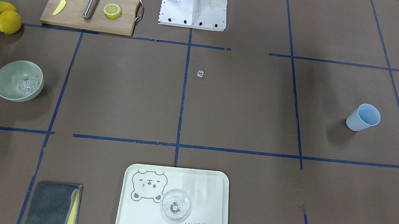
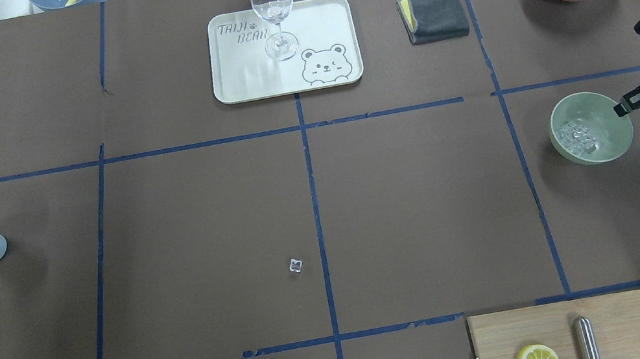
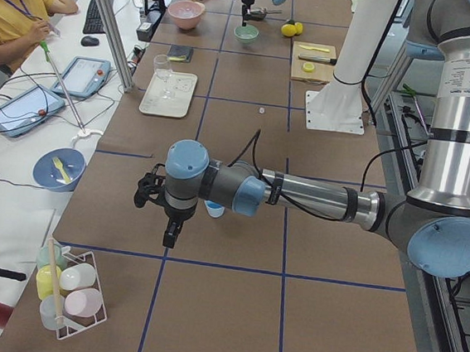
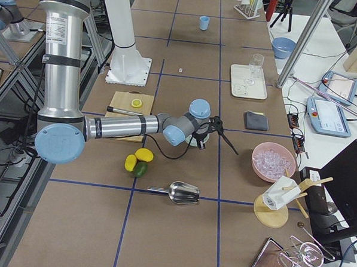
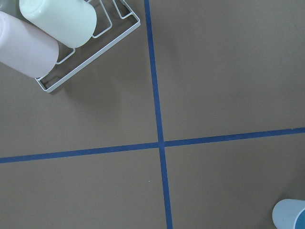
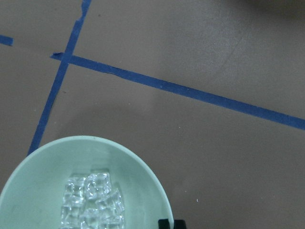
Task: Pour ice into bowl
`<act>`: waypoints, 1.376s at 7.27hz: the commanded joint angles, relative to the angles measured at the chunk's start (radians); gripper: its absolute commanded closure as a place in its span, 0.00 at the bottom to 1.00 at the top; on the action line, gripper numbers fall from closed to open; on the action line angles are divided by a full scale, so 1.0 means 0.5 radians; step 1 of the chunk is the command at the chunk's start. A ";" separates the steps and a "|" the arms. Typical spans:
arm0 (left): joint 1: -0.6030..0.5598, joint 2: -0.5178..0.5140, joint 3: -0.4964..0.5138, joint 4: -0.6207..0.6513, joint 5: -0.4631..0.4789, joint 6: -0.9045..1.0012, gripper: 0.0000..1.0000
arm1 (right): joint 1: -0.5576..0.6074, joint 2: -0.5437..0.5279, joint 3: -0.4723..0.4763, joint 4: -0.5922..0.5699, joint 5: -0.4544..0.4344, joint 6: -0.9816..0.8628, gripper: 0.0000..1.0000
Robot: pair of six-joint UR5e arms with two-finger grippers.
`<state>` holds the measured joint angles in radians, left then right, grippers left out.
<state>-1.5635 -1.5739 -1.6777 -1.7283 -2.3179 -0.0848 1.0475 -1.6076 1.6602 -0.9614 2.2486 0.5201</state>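
Table [image 2: 203,226]: two bowls [image 2: 611,129], one stray cube [image 2: 296,265]

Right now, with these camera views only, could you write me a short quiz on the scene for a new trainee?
1. True or false: the wine glass stands on the bear tray.
2. How many cubes lie loose on the brown table? A) none B) one C) five
3. Which robot hand is next to the sage-green bowl that holds the ice?
Key: 1 true. 2 B, one loose ice cube near the centre tape line. 3 the right hand, nearly closed.
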 commanded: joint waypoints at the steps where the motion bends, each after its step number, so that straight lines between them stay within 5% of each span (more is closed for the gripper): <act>1: 0.001 0.000 0.002 0.002 0.000 0.001 0.00 | -0.003 0.000 -0.022 0.027 0.010 0.000 0.59; 3: 0.001 0.003 0.002 0.002 0.000 0.001 0.00 | -0.003 0.012 -0.013 0.033 -0.024 -0.003 0.00; 5: 0.001 0.003 -0.001 0.002 -0.003 0.001 0.00 | 0.131 0.034 0.008 -0.077 -0.003 -0.018 0.00; 7: 0.001 0.009 0.039 0.005 0.000 -0.002 0.00 | 0.416 0.098 0.027 -0.505 -0.024 -0.432 0.00; 10: 0.001 0.028 0.042 0.002 -0.006 0.001 0.00 | 0.871 0.285 0.027 -1.489 -0.015 -1.153 0.00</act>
<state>-1.5631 -1.5609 -1.6568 -1.7261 -2.3186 -0.0846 1.4041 -1.4898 1.6782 -1.5116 2.2394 0.0434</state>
